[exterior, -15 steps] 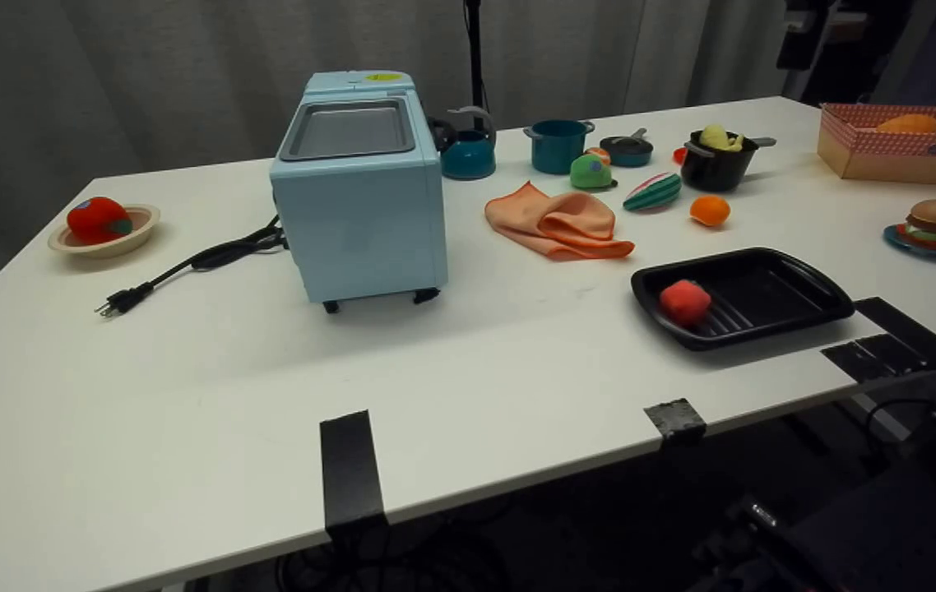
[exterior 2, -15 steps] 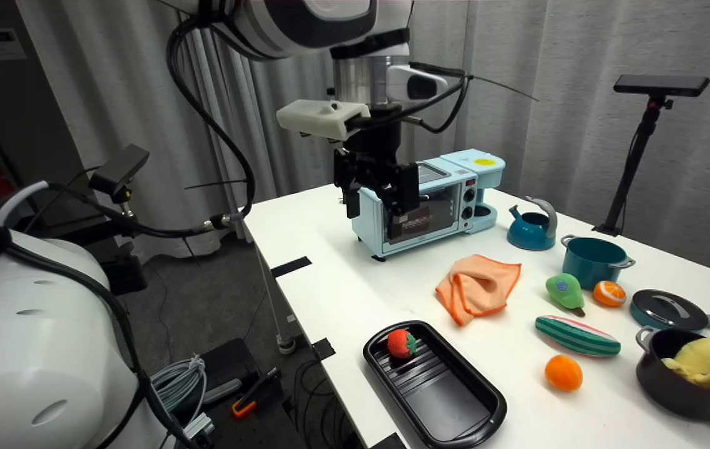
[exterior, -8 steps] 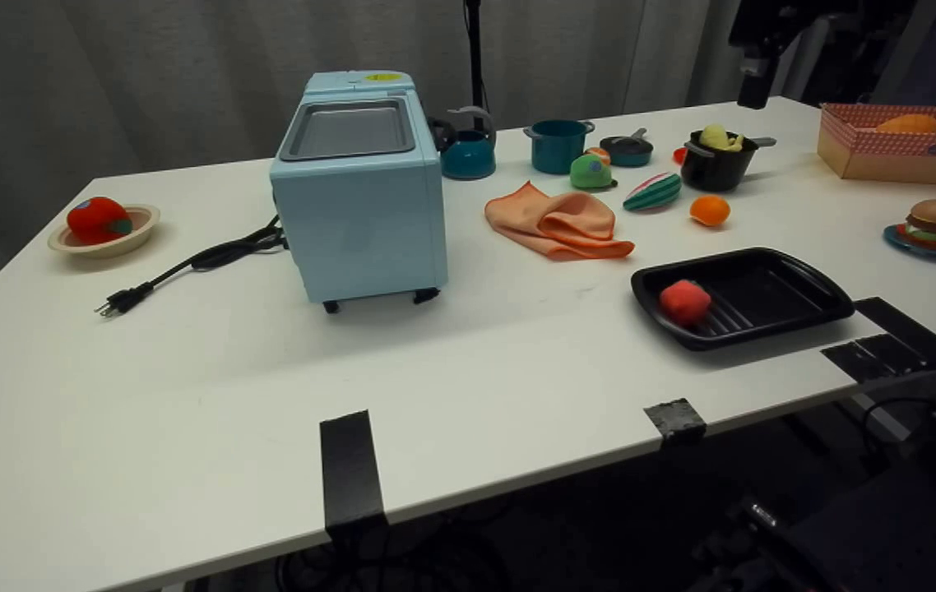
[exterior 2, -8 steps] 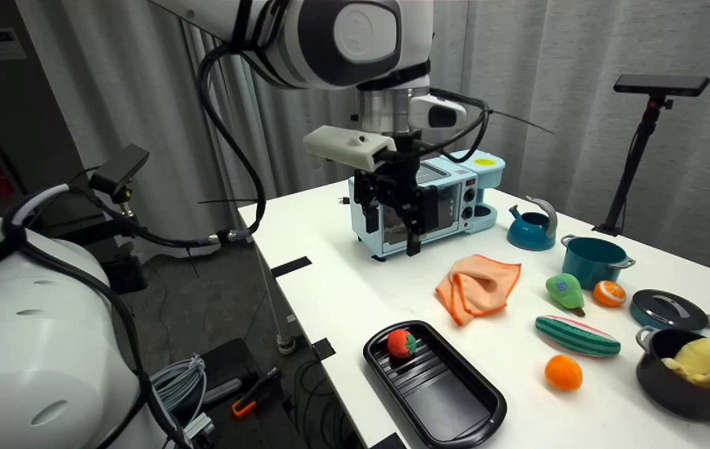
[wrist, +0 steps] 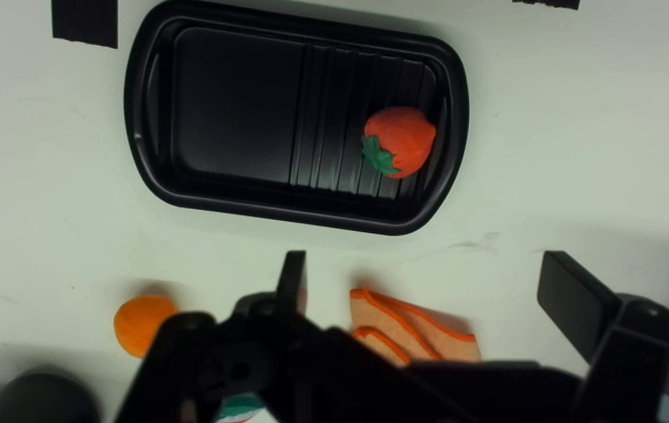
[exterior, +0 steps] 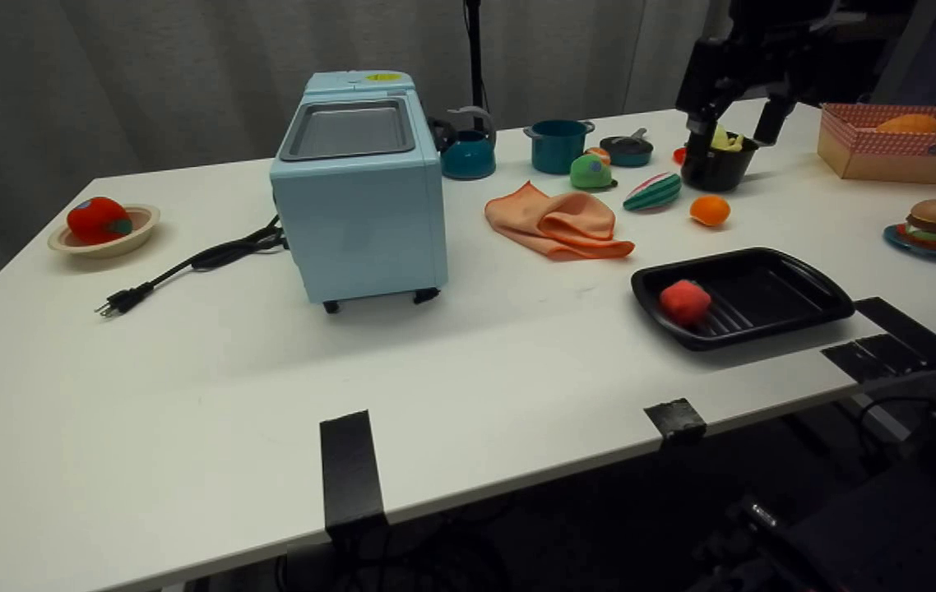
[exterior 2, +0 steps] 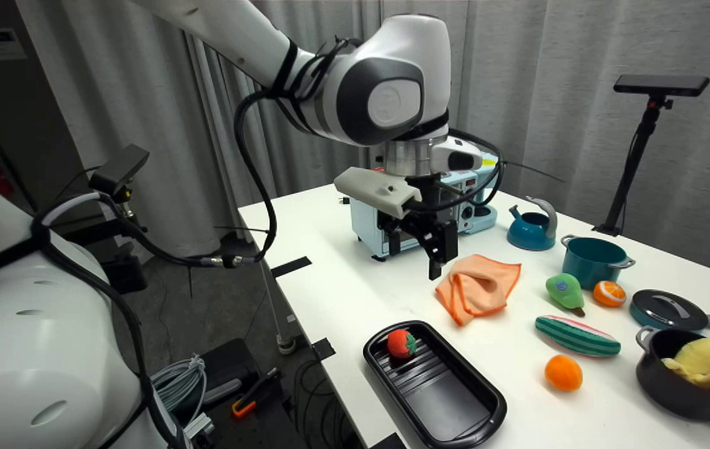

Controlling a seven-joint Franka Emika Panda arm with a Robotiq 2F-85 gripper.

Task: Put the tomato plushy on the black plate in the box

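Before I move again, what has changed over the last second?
In an exterior view, the open gripper has come down and toward picture right. Nothing has been grasped or released. The tomato plushy still lies in the black plate; both, and the box, are where they were.

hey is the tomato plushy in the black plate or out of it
In it: the wrist view shows the tomato plushy at the ridged end, inside the rim of the black plate, and both exterior views agree.
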